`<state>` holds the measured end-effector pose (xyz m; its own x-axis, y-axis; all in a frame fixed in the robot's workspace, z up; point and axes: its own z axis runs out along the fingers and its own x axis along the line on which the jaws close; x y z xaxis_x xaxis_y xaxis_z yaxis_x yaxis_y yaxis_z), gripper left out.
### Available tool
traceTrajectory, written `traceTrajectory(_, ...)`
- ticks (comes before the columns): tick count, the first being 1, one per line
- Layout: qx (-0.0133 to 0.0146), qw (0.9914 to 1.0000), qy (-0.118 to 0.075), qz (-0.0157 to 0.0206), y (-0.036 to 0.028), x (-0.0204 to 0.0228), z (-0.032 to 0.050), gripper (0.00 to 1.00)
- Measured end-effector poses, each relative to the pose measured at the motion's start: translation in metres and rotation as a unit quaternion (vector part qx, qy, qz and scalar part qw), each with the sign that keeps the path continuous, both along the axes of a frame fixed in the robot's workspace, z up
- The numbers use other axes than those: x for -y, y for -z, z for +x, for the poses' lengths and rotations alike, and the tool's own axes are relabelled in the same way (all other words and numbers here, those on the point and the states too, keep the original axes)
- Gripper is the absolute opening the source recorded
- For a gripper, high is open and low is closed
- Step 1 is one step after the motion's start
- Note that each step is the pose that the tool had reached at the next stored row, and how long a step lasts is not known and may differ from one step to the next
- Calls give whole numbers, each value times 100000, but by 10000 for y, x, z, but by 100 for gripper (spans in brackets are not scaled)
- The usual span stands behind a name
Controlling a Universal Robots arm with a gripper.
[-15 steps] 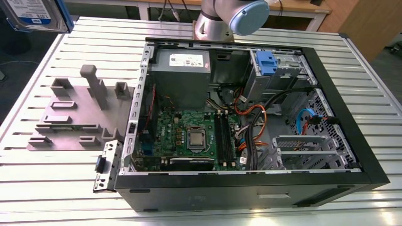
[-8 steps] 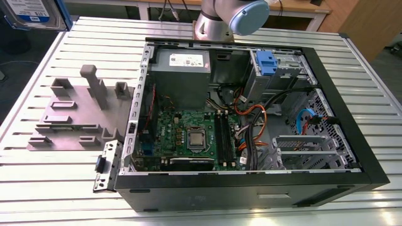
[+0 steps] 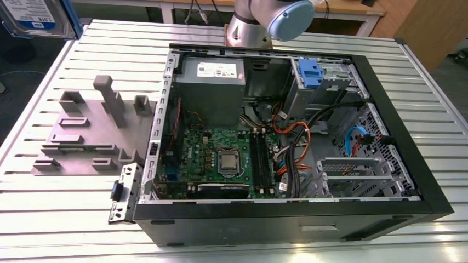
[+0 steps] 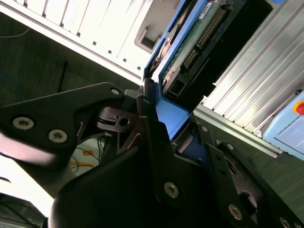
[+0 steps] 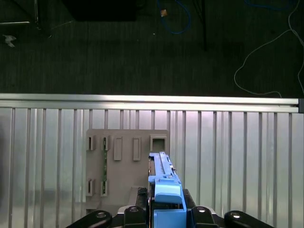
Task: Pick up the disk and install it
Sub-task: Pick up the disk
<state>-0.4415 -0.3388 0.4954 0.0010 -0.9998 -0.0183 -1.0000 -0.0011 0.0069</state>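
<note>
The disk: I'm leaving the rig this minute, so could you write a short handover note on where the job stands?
Gripper: jaws shut on the blue carrier of the disk, which is held edge-on.
Disk: lifted clear of the slatted table. In the first wrist view it is seen against the grey fixture. In the exterior view it sits at the upper left corner, well away from the open computer case.
Done: disk picked up.
Left: installation. The disk is not in the case, and the blue-latched drive bay is untouched.
</note>
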Motion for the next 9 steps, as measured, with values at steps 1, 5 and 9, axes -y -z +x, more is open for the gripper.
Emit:
traceTrajectory(1,8,100000,-3,5,1,6,11,37)
traceTrajectory(5,2,100000,-3,0,0,20,117,37)
traceTrajectory(9,0,100000,-2,1,1,31,171,37)
